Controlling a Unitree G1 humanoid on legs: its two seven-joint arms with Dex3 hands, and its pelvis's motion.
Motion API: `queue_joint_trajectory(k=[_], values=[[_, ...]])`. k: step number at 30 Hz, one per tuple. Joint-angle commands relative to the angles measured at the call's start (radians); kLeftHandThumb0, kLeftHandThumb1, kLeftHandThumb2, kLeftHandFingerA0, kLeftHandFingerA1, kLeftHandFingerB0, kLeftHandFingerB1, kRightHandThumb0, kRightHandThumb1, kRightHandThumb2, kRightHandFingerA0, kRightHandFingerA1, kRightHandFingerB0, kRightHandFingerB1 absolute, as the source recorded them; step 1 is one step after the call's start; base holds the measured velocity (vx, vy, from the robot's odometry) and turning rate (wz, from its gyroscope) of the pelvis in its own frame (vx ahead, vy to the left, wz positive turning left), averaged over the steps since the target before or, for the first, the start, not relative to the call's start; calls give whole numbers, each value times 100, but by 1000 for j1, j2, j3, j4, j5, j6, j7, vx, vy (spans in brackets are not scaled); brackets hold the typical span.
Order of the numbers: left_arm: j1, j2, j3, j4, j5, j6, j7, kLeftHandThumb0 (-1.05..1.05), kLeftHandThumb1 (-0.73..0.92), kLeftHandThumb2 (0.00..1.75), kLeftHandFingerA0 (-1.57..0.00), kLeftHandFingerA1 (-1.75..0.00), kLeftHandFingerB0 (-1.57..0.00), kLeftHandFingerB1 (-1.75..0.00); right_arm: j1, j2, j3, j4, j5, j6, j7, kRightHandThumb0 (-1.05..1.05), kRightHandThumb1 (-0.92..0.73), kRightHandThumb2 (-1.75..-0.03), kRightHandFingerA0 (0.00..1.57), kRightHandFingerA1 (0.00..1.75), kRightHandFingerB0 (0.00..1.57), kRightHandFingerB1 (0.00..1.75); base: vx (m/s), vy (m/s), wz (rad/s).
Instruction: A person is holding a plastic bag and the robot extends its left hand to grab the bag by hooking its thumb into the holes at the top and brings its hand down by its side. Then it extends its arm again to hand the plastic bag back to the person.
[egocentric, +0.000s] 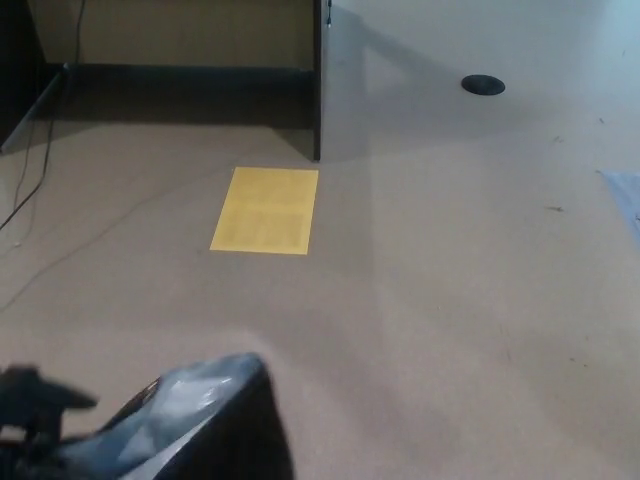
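Floor (470, 300): plain tan-brown, unpatterned. Paper sheet (265, 210): yellow, faint darker print. Plastic bag (190, 425): dark grey, glossy pale highlights. Robot hand (30, 405): black. Floor socket (483, 85): black disc. Cables (30, 190): black. Partition edge (316, 80): dark.

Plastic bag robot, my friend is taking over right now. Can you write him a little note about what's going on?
Left hand: at the bottom left corner, dark and blurred; it holds the plastic bag.
Right hand: not in view.
Plastic bag: dark and shiny, at the bottom edge beside the left hand, above the floor.
No person in view.
Done: the bag is in the left hand.
Left: reach the bag out to the person.
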Motion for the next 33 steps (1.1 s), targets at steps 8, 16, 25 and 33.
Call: queue_joint_trajectory(k=[8, 16, 25, 33], values=[[-396, -95, -10, -234, -18, 301, -303, 1, 54, 104, -125, -134, -87, -105, 6, -12, -1, -8, 0, 11, -5, -28, -69, -61, 78, 64, 60, 44, 0, 0, 0], [-601, -140, -56, -162, 18, 331, -338, -9, 68, 80, -81, -159, -75, -118, 3, -16, 2, -2, -7, -8, -17, -27, -68, -60, 80, 71, 62, 44, 0, 0, 0], [-786, -258, -157, -194, 80, 422, -389, -12, 62, 83, -110, -162, -81, -120, 1, -7, 0, 5, -3, -13, -17, -28, -67, -60, 82, 79, 61, 45, 0, 0, 0], [-841, -346, -236, -231, 129, 483, -419, -18, 72, 66, -96, -171, -72, -124, 6, -5, 4, -7, -3, 8, -13, -27, -68, -60, 79, 74, 62, 44, 0, 0, 0]])
